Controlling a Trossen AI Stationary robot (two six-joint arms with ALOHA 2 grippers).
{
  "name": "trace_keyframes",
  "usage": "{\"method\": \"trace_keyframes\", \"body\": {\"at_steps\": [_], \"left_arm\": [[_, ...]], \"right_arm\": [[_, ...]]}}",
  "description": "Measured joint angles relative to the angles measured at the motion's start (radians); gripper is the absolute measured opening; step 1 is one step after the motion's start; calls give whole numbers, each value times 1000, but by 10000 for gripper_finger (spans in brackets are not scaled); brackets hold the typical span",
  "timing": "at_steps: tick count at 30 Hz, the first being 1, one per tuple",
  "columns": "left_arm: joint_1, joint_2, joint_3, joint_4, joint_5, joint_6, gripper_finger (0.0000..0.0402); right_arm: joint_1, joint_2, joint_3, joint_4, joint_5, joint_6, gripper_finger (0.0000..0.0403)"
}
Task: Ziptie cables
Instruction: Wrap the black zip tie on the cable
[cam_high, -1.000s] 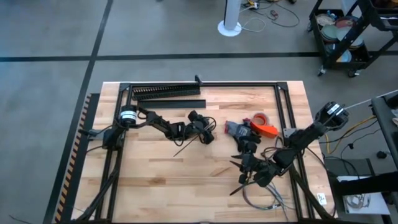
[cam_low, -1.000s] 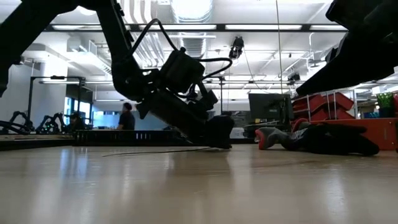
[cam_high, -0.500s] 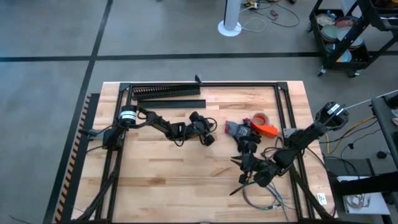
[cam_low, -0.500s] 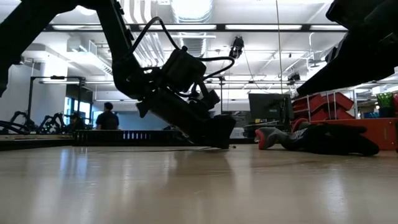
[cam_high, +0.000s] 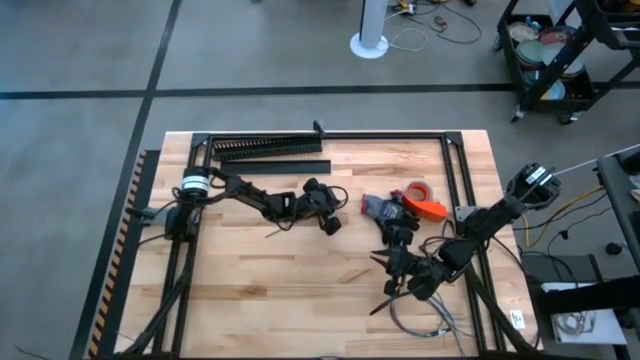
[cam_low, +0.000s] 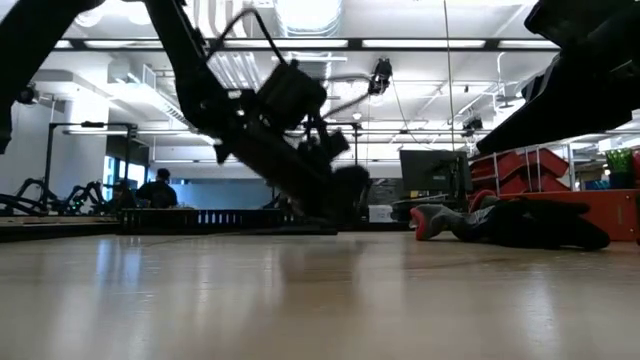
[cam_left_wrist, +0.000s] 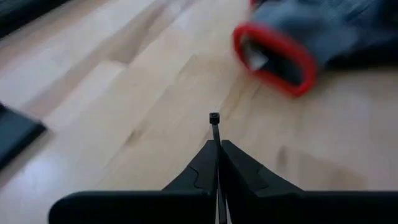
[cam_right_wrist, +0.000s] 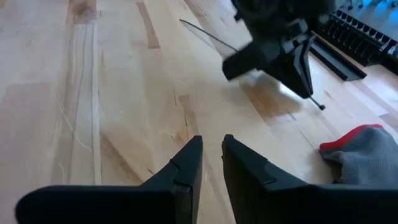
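Observation:
My left gripper (cam_high: 328, 222) hovers low over the table's middle, left of a grey glove, shut on a thin dark ziptie (cam_right_wrist: 211, 37). The ziptie's square head (cam_left_wrist: 214, 117) pokes out past the fingertips, and its long tail (cam_high: 272, 232) trails back toward the table's left. My right gripper (cam_high: 385, 275) stands near the front right, pointing at the left gripper, slightly open (cam_right_wrist: 211, 146) with nothing between its fingers. The pale-grey cables (cam_high: 420, 322) lie looped on the table at the front edge, beside the right arm. My left gripper pinches the ziptie just behind its head (cam_left_wrist: 216, 138) between its two shut fingers. The strip runs along the fingers, head forward, tail passing back under the gripper. The fingers slant down toward the table's right. Whether the tail touches the table I cannot tell.
A grey glove with a red cuff (cam_high: 380, 208), an orange tool (cam_high: 428, 209) and a red tape roll (cam_high: 418, 189) lie right of centre. A black comb-toothed duct (cam_high: 265, 147) and a flat black strip (cam_high: 280, 167) lie along the far edge. Bare wood shows front left.
My left gripper has risen a little off the table and shifted toward the table's left, still shut on the ziptie. The ziptie's tail, which lay along the table, has swung toward the left with it.

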Motion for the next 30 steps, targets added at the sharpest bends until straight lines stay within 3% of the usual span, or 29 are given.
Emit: {"method": "trace_keyframes", "body": {"at_steps": [4, 12, 16, 21, 30], "left_arm": [[0, -48, 1, -27, 110, -13, 1], [0, -135, -51, -6, 370, -147, 0], [3, -176, -124, 160, 497, -267, 0], [8, -182, -209, 346, 655, -422, 0], [-2, -184, -268, 698, 812, -561, 0]], "right_arm": [[0, 1, -1, 1, 3, -25, 70], [4, 110, -7, 13, 152, -37, 98], [4, 191, -5, 100, 219, -85, 106], [4, 264, -5, 317, 294, -267, 111], [-31, 273, -5, 735, 233, -635, 94]]}}
